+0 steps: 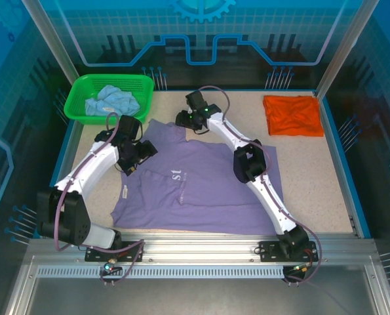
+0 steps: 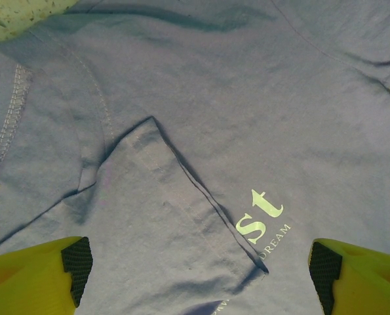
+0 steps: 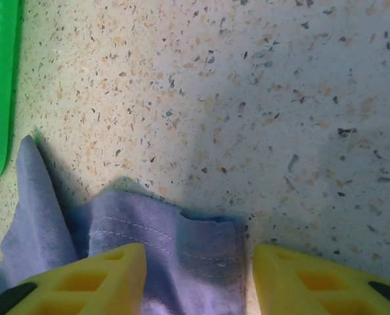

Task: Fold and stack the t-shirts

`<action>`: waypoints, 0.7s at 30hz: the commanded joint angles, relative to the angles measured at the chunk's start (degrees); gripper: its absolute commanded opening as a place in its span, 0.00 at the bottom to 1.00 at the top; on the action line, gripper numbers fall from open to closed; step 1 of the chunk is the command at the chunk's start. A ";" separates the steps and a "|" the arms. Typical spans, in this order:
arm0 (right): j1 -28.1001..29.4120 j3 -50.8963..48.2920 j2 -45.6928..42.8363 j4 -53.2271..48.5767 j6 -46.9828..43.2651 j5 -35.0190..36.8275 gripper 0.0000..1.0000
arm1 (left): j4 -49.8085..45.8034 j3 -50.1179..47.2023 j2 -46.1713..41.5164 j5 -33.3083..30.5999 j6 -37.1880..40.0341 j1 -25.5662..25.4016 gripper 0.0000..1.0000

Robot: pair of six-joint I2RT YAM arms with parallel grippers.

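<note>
Speckled bench (image 1: 312,170) within a blue-panelled enclosure. The lavender t-shirt (image 1: 208,190) lay flat mid-bench, long axis left to right, lettering sideways with its tops toward the left end. Left gripper (image 2: 198,262) hovered open above it; right gripper (image 3: 198,275), jaws parted, straddled its far stitched edge.

Green basket (image 1: 142,98) (far left corner) on speckled table (image 1: 312,177).

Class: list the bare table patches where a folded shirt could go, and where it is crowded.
Bare: the right strip of the table, between the lavender shirt, the orange shirt and the right edge; a far gap left of the orange shirt. Crowded: the middle under the lavender shirt, and the green basket's corner.
</note>
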 commanded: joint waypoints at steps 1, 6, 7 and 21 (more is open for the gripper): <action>0.44 1.02 3.25 0.45 0.65 -1.25 0.43 | -1.76 -1.09 -2.60 -1.11 0.69 -0.35 0.88; 0.35 1.47 3.77 1.98 0.54 -2.07 0.25 | -1.32 -2.70 -3.94 -0.99 -0.23 -0.34 0.88; 0.28 1.51 3.81 2.13 0.36 -2.07 0.23 | -1.34 -2.92 -4.16 -1.04 -0.36 -0.35 0.88; -0.03 0.71 -3.77 3.34 -4.72 -4.51 0.00 | 0.07 -2.95 -4.76 2.23 -0.21 0.37 0.88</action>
